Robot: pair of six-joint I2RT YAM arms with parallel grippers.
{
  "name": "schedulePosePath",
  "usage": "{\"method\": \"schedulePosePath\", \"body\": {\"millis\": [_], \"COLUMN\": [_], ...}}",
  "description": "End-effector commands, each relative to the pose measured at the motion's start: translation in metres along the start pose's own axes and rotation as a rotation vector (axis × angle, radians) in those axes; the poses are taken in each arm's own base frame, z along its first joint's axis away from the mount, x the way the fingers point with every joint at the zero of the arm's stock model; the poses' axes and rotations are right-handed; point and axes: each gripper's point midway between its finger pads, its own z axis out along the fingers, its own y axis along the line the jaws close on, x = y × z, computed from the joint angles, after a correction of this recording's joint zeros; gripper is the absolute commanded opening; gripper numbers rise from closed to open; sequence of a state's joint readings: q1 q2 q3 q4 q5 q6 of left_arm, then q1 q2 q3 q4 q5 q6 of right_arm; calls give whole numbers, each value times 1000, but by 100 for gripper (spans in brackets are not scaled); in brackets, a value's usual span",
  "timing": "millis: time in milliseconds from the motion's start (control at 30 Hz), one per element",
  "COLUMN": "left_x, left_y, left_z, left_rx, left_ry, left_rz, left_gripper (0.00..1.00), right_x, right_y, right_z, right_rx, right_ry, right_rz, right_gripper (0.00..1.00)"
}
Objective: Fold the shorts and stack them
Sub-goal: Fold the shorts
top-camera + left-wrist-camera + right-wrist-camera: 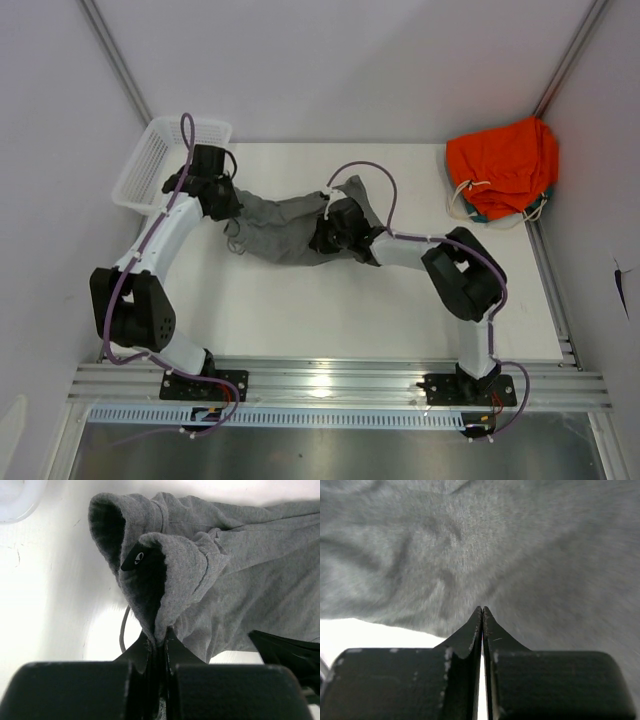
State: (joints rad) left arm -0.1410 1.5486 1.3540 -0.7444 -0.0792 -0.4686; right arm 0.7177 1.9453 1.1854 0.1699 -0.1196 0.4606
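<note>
A: Shorts, position?

B: Grey shorts (285, 225) bunched on the far half of the bench (330, 310), left of centre, lying partly between the two pincers.

A: Labels?

B: Small dark tag (134, 559) at the hem. One pale mark on it, unreadable.

A: Pincers?

B: Left pincer (159, 635) clamped tight on a hem fold, toward the far-left corner. Right pincer (482, 611) closed, tips against the cloth near the shorts' middle. Can't tell whether any fabric is nipped.

Left arm (165, 235) extended forward; left gripper (159, 635) pinching shorts (250, 555). Right arm (462, 275) bent leftward; right gripper (482, 611) closed.
</note>
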Motion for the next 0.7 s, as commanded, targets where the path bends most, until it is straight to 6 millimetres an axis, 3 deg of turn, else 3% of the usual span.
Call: {"method": "schedulePosePath", "body": {"millis": [0,200,467,500,667], "left_x": [-25,-27,-26,-24,-18], "left_y": [-5,-6,-5,-5,-12], "left_z": [-21,-27,-32,-33,-35], "left_rx": [4,-14,-108,-118,-134], "left_ry": [-72,-76,-92,-86,-82], "left_rz": [25,53,135,143,180], "left_gripper": [0,0,0,0,0], "right_x": [0,33,64,65,75], "right_y": [12,35,74,88,103], "right_z": [22,52,70,72,79], "right_rx": [-1,-16,-31,-45,-82], "right_ry": [-16,51,92,86,103], "right_rz": [-8,-35,-50,-59,-37], "right_gripper": [0,0,0,0,0]}}
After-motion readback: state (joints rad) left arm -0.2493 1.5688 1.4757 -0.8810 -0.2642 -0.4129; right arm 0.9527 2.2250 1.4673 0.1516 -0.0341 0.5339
